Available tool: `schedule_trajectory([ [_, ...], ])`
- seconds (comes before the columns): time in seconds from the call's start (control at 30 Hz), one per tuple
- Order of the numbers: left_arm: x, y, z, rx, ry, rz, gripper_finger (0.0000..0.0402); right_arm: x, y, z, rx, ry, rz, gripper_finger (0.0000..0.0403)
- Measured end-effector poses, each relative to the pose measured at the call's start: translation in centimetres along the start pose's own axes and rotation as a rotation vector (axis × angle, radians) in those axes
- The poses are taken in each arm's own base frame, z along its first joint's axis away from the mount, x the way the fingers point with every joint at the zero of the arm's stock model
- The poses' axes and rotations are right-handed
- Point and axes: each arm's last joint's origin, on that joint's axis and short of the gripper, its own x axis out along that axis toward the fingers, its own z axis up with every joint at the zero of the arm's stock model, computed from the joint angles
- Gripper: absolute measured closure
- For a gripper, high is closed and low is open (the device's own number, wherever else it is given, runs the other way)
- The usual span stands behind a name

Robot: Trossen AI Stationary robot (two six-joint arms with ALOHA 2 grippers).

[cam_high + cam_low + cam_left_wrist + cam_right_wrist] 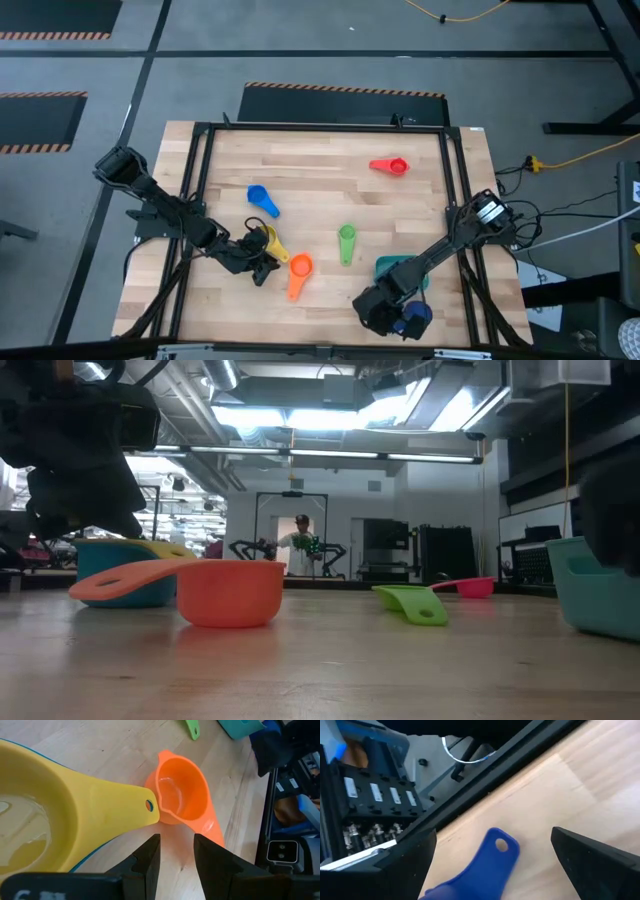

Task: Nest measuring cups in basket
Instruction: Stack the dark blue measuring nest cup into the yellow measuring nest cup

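Only the right wrist view clearly shows the dark blue cup's handle (492, 852).

Around my wooden worktop (330, 190): grey floor (300, 30) with hazard-striped mats (40, 120), bright ceiling lights (330, 418), a person (301, 545) standing far behind.

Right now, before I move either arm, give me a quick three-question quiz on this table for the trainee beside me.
1. True or false: the red cup sits inside the basket.
2. Which cup's handle lies between the open fingers of the right pincer? A) green B) dark blue C) orange
3. Fill in: the yellow cup near the left pincer points its handle toward the ___ cup.

Key: 1. False, it lies apart on the bare table. 2. B, the dark blue cup. 3. The orange cup.
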Motion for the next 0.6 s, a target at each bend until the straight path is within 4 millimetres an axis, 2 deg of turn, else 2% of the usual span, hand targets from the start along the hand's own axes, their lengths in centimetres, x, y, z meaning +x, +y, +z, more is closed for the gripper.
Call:
schedule_trajectory([
  [0.23, 0.00, -0.01, 0.01, -0.001, -0.001, -0.001, 0.0291, 0.79, -0.42, -0.26, -0.009, 0.009, 0.053, 0.0007],
  [0.6, 0.00, -0.02, 0.02, -0.001, -0.001, -0.002, 0.0291, 1.12, -0.12, -0.65, 0.014, 0.033, 0.123, 0.0053],
])
